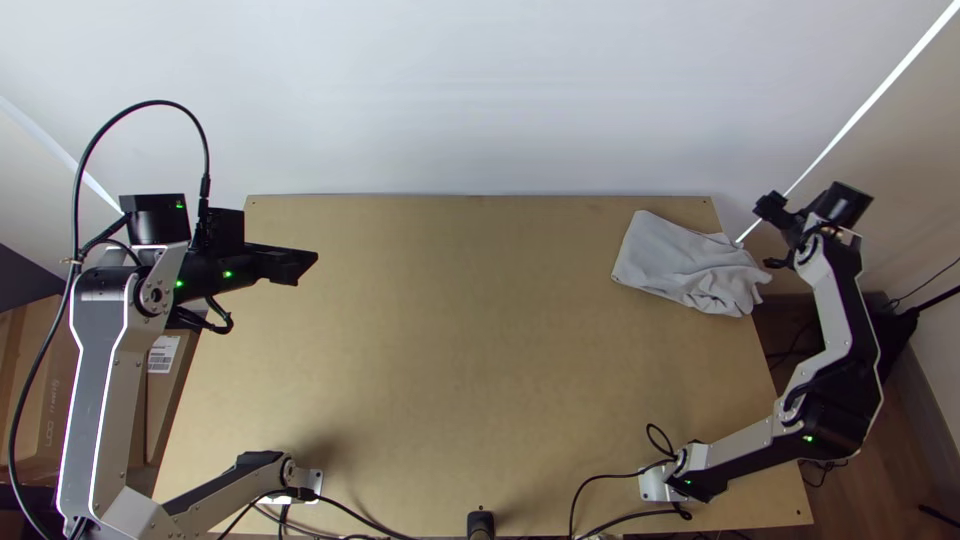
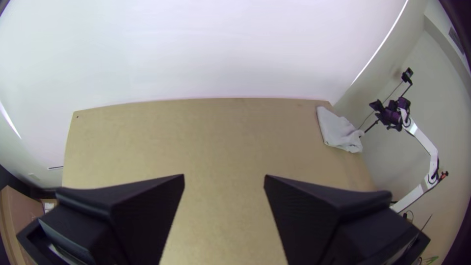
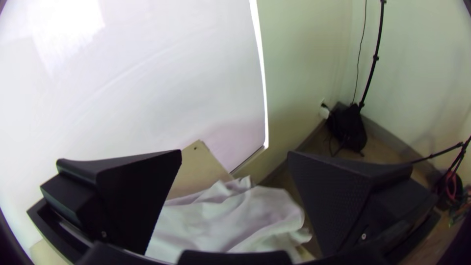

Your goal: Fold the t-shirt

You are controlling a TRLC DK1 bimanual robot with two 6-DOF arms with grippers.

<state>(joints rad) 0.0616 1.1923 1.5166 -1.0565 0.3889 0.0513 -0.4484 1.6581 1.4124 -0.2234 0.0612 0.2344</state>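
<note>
"Left claw nearest: released, its fingers spread."

"And the right claw?"

"Released too, beyond the right edge of the tabletop, near the shirt."

"How does that lie?"

"At the far right corner, smoother at one end, bunched at the other. I can't count its folds; the right claw hides some in the right wrist view."

"Any writing?"

"Label on a box, too small to read."

The t-shirt just beside the right gripper is matt cloth, pretty wrinkly at the end nearest it. That one and the left gripper look like matt black plastic. Table between them's smooth, dull wood. Box behind the left one's cardboard.
</note>
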